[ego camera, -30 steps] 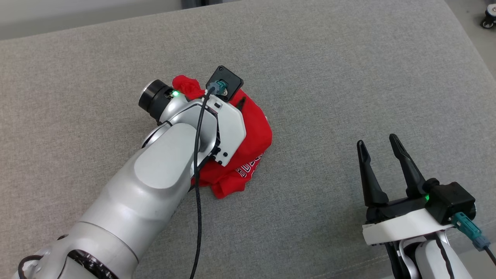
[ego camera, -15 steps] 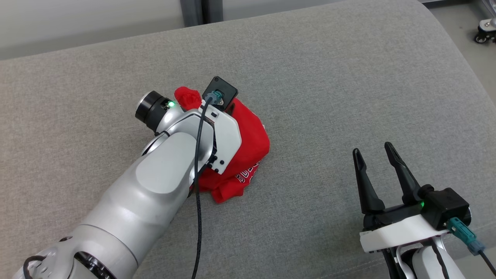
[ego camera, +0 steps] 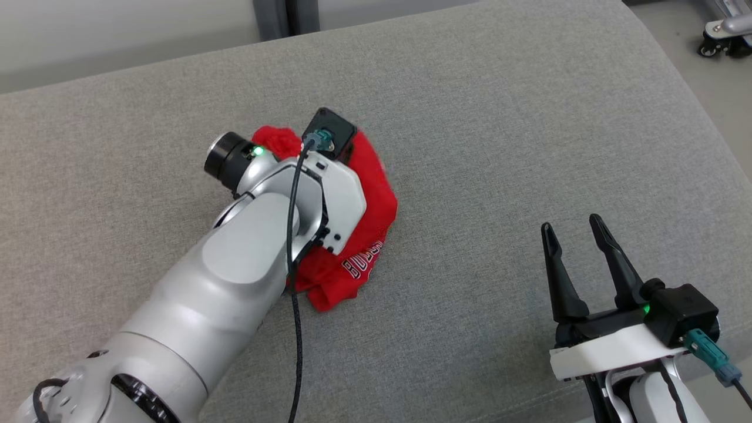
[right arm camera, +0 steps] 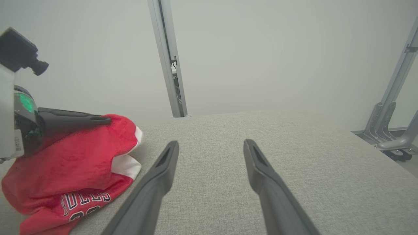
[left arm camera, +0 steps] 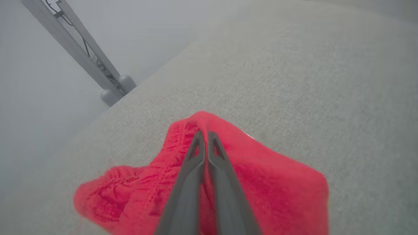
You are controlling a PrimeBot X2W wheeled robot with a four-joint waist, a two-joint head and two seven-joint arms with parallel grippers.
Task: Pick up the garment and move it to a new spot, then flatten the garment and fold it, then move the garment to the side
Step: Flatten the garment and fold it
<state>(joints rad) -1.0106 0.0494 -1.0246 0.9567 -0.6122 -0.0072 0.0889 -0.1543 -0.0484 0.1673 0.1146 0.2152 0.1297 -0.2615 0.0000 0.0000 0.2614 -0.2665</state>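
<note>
A crumpled red garment (ego camera: 376,200) with white lettering lies mid-left on the grey cushion (ego camera: 499,117). My left arm reaches over it, and the wrist hides the fingers in the head view. In the left wrist view my left gripper (left arm camera: 203,133) is shut, pinching a raised fold of the garment (left arm camera: 277,173) at its tips. The right wrist view shows the garment (right arm camera: 75,166) drawn up in a peak under the left gripper's fingers (right arm camera: 75,119). My right gripper (ego camera: 571,223) hovers open at the lower right, well away from the cloth, with nothing between its fingers (right arm camera: 211,143).
The cushion's rounded right edge drops to the floor, where a wheeled metal frame (ego camera: 722,32) stands. A grey metal post (ego camera: 285,14) rises behind the far edge against a pale wall. Bare grey fabric lies between the garment and my right gripper.
My left gripper's jaws have closed on the garment and gathered a fold upward. The head view has shifted a little. The right gripper has stayed open.
</note>
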